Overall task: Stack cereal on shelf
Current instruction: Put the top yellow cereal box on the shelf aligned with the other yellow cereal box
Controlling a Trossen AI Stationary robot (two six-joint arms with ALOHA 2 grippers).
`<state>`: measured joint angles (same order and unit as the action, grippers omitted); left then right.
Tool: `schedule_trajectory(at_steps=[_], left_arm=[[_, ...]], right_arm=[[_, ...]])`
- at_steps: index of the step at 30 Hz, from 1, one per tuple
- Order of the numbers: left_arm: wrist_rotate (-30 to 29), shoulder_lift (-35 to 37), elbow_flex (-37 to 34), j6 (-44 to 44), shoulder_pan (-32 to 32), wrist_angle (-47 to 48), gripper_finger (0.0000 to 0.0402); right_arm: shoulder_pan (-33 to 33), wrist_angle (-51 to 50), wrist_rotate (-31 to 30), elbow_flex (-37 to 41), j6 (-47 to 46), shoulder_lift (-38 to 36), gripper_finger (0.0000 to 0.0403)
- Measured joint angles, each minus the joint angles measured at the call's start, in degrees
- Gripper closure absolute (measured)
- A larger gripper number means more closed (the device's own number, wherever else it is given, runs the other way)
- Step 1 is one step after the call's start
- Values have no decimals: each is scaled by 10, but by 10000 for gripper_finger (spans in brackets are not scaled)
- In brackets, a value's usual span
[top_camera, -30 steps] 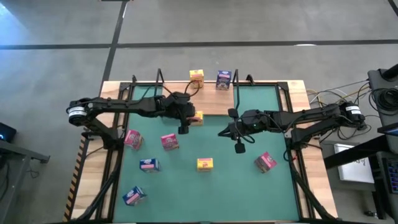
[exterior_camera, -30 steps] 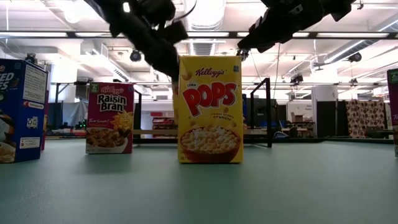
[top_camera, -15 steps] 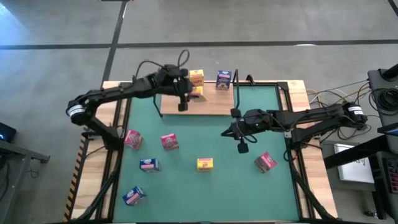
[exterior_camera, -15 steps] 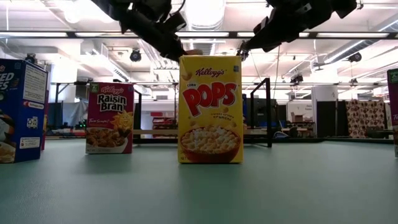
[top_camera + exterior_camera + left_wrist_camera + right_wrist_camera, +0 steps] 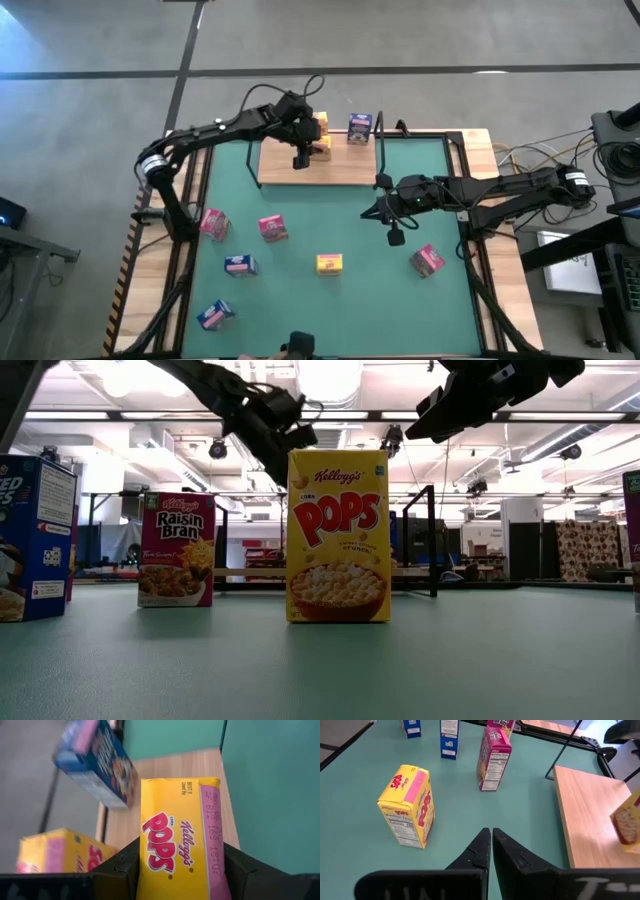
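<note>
Left pincer (image 5: 175,870) grips a small yellow Corn Pops cereal box (image 5: 177,840) by its two broad sides. I see its long axis running straight out from between the fingers, above the far part of the flat light-wood shelf (image 5: 340,170). Just beyond stand a second yellow box (image 5: 316,122) and a blue box (image 5: 359,127). Right pincer (image 5: 491,847) hangs shut over the green desk mat (image 5: 350,225), waiting.
</note>
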<state>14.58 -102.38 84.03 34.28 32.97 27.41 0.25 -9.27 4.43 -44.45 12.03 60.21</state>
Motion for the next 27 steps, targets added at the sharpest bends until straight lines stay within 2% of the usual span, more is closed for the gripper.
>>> schedule_trajectory(at_steps=[5,9,18,27], left_arm=[[1,-26,27,-2,15,19,246],[28,-33,27,-4,28,25,246],[47,-37,26,-13,37,25,246],[46,-59,26,-20,37,16,246]], right_arm=[[0,-4,0,0,0,-1,394],[0,-4,0,0,1,-1,394],[0,-5,0,0,1,-1,394],[0,-6,0,0,0,-2,394]])
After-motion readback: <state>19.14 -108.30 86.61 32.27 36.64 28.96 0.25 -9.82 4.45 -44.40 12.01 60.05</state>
